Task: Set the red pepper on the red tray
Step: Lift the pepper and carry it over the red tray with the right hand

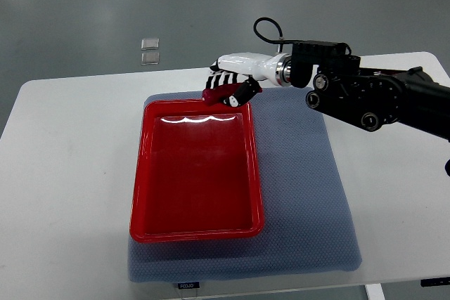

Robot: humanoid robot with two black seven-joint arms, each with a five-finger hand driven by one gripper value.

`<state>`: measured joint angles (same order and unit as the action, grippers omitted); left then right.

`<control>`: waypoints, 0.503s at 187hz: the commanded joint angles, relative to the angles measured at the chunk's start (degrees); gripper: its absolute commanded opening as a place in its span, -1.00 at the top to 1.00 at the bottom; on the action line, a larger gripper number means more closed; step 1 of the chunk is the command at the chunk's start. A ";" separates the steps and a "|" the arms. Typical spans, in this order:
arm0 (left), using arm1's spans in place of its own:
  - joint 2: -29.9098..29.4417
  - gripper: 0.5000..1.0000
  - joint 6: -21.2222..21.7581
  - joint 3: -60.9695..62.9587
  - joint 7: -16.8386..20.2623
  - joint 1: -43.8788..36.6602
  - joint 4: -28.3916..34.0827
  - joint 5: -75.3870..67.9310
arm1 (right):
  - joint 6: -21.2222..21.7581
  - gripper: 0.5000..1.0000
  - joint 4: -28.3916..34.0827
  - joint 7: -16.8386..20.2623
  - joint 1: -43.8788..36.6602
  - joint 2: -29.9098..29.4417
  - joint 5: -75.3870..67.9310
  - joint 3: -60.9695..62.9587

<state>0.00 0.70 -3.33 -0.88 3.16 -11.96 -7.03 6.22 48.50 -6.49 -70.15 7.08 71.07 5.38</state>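
Observation:
A red tray (151,173) lies on a grey mat (309,201) in the middle of the white table. It holds nothing. My right hand (232,83) reaches in from the right and hovers over the tray's far edge. Its black and white fingers are curled around a red pepper (216,93), whose tip points left just above the tray's far rim. The left arm does not show.
The white table (63,173) extends left and right of the mat. My right arm's black links (365,96) cross the table's far right. Two small clear squares (150,50) lie on the grey floor beyond the table.

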 commanded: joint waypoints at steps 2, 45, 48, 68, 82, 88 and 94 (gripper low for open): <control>0.00 -1.00 0.01 -0.01 0.00 0.00 0.01 0.00 | -0.16 1.00 -4.47 -0.01 0.10 -7.08 0.03 -0.29; 0.00 -1.00 0.01 -0.01 0.00 -0.26 0.01 0.00 | -0.69 1.00 -10.36 -0.19 3.17 -7.08 0.91 -1.60; 0.00 -1.00 0.01 -0.01 0.00 -0.26 0.01 0.00 | -0.69 1.00 -10.36 -0.19 3.17 -7.08 0.91 -1.60; 0.00 -1.00 0.01 -0.01 0.00 -0.35 0.09 0.00 | -1.57 1.00 -10.62 -0.36 5.55 -7.08 0.91 -2.13; 0.00 -1.00 -0.08 -0.01 0.00 -0.35 0.18 0.00 | -2.00 1.00 -10.62 -0.36 6.60 -7.08 1.09 -2.13; 0.00 -1.00 -0.08 -0.01 0.00 -0.35 0.18 0.00 | -2.18 1.00 -10.62 -0.36 7.13 -7.08 1.09 -2.13; 0.00 -1.00 -0.08 -0.01 0.00 -0.35 0.18 0.00 | -2.36 1.00 -10.62 -0.36 7.48 -7.08 1.09 -2.13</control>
<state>0.00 0.65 -3.33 -0.88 2.80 -11.80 -7.03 4.43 37.91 -6.86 -64.10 -0.01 72.08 3.27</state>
